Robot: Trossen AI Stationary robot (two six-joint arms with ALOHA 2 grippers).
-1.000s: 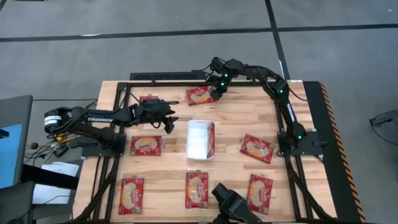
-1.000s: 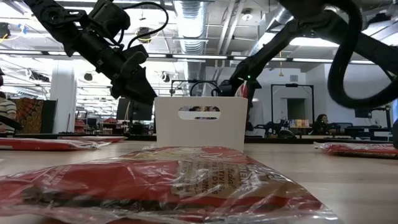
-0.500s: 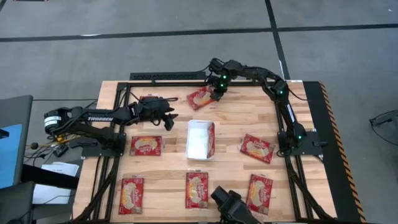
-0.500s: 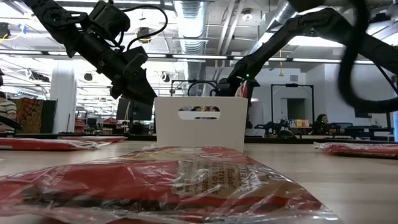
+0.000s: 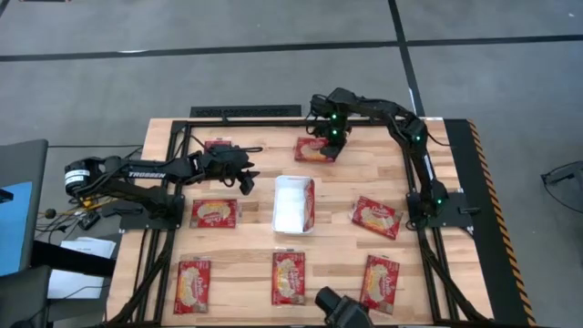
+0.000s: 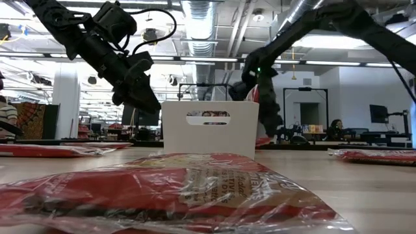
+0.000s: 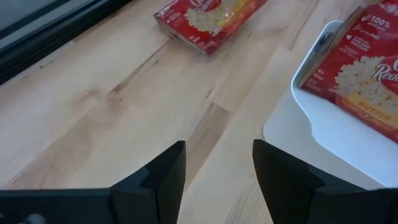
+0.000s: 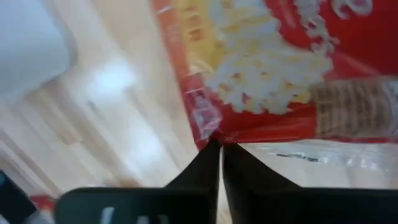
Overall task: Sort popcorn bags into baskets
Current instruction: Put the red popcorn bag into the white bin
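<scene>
The basket point(image 5: 293, 204) stands near the middle of the tabletop point(image 5: 337, 182), with one popcorn bag point(image 5: 310, 203) leaning inside against its right wall; another bag point(image 5: 314, 149) hangs behind the basket, pinched at its edge by the right gripper point(image 5: 333, 139); the left gripper point(image 5: 246, 179) hovers just left of the basket; three bags point(image 5: 289, 277) lie in a row along the front edge; one bag point(image 5: 214, 213) lies left of the basket, one point(image 5: 376, 216) right of it.
</scene>
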